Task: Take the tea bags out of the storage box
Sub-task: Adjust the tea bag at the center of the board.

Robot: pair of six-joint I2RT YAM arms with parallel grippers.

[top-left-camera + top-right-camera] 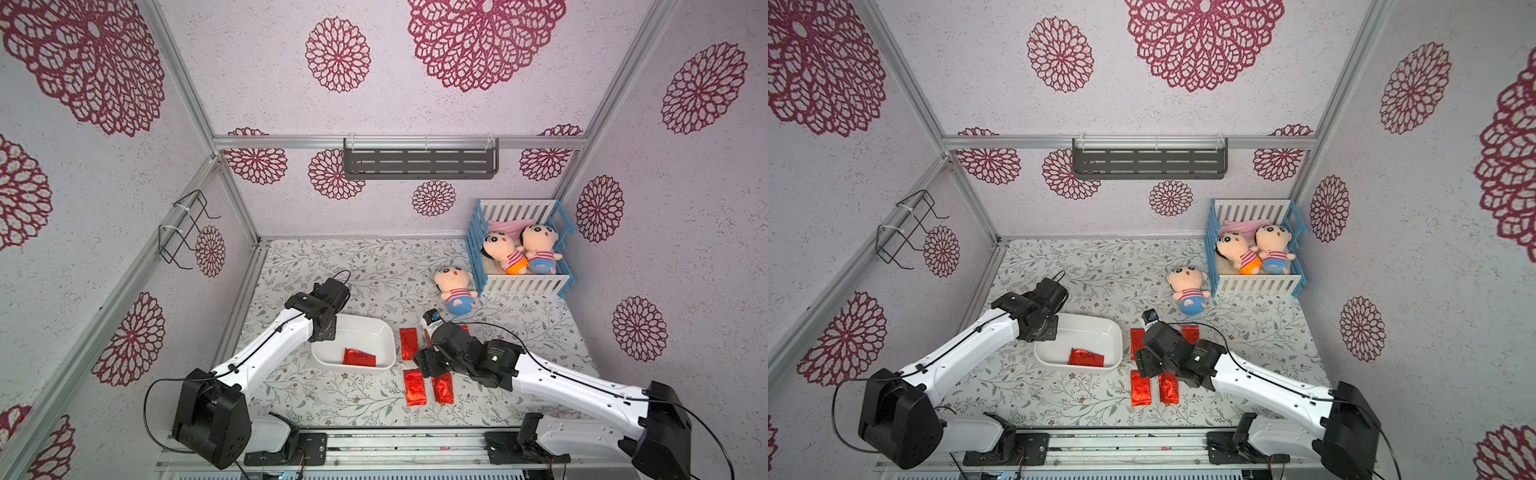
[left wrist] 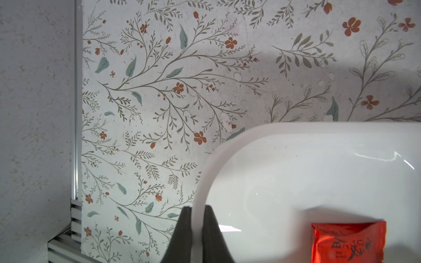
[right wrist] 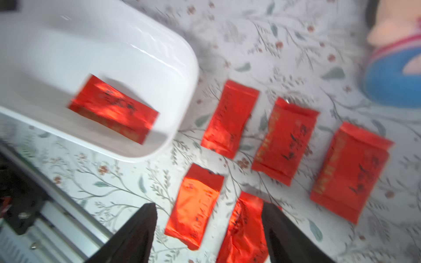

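while the left gripper [image 2: 197, 211] is pinched onto the rim of the storage box [image 1: 376, 330] at its left end, one finger inside the wall and one outside, the box sits flat on the bench [image 1: 332, 399], left of centre. white tub, glossy, no lid.

one tea bag in the box [image 1: 359, 357], lying flat on its floor toward the near side. red foil, dark characters facing up.

five more tea bags are out on the bench, just right of the box, none touching it. the right wrist view is blurred but shows two rows:
- far row: far-left bag [image 3: 230, 118], far-middle bag [image 3: 284, 141], far-right bag [image 3: 350, 170]
- near row: near-left bag [image 3: 196, 205], near-right bag [image 3: 243, 230]

right gripper [image 3: 209, 203]: jaws spread wide, nothing held. it hangs over the near row, and the near-right bag shows between its fingers. i cannot tell whether it touches the foil. in both top views the right arm covers most of the far-middle and far-right bags.

further off, a plush doll [image 1: 455, 289] lies on the bench, far right of the bags. a blue-and-white toy crib [image 1: 521, 284] stands in the far right corner with two more dolls inside.
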